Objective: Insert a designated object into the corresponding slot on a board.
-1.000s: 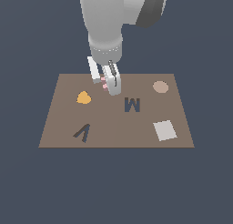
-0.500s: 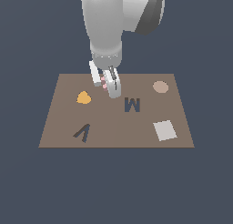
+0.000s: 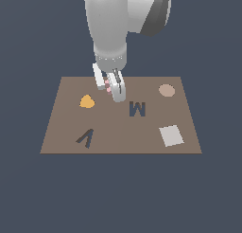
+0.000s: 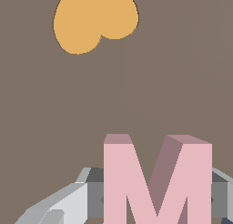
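Observation:
My gripper (image 3: 111, 88) is shut on the pink M-shaped block (image 3: 108, 85), held above the brown board (image 3: 66, 128) near its far middle. In the wrist view the pink M block (image 4: 157, 182) sits between my grey fingers (image 4: 68, 202), over bare board. The dark M-shaped slot (image 3: 137, 109) lies on the board a little toward the exterior view's right and nearer than the gripper, empty. The block is mostly hidden by the fingers in the exterior view.
An orange rounded piece (image 3: 86, 102) lies to the exterior view's left of the gripper and shows in the wrist view (image 4: 93, 19). A tan disc (image 3: 166, 90) is at the far right, a pale grey square (image 3: 171, 135) at the near right, a dark V cutout (image 3: 85, 138) at the near left.
The gripper has moved a little toward the exterior view's right and nearer, carrying the pink block closer to the M slot.

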`<state>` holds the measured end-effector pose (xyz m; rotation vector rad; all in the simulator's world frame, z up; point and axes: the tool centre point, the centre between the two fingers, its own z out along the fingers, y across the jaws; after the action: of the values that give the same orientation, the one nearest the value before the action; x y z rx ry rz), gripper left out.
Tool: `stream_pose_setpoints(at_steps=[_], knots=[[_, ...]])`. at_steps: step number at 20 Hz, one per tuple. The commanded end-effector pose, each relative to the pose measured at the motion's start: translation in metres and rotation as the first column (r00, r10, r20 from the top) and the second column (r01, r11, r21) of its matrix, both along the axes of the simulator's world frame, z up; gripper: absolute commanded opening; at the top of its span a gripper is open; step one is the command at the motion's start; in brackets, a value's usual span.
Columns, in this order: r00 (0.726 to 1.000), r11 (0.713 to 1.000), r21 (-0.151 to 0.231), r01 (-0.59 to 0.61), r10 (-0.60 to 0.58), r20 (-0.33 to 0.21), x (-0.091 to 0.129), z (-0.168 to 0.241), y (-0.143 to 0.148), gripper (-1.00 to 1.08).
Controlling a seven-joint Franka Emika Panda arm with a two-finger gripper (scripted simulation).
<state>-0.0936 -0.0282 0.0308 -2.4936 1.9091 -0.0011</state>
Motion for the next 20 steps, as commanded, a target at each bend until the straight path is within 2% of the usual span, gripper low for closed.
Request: stream_pose_setpoints(at_steps=[1,11,16,20], knots=[[1.0,1.0,0.0,0.0,0.0,-0.001,0.0,0.002,0.0,-1.0],[0.999,0.999,0.0,-0.042,0.042,-0.001,0.004,0.003,0.0,-1.0],[0.992,0.992,-0.001,-0.125,0.125,-0.001,0.013,0.003,0.002,-1.0],[0.975,0.975,-0.001,-0.222,0.222,-0.001,0.023,0.004,0.004,-1.0]])
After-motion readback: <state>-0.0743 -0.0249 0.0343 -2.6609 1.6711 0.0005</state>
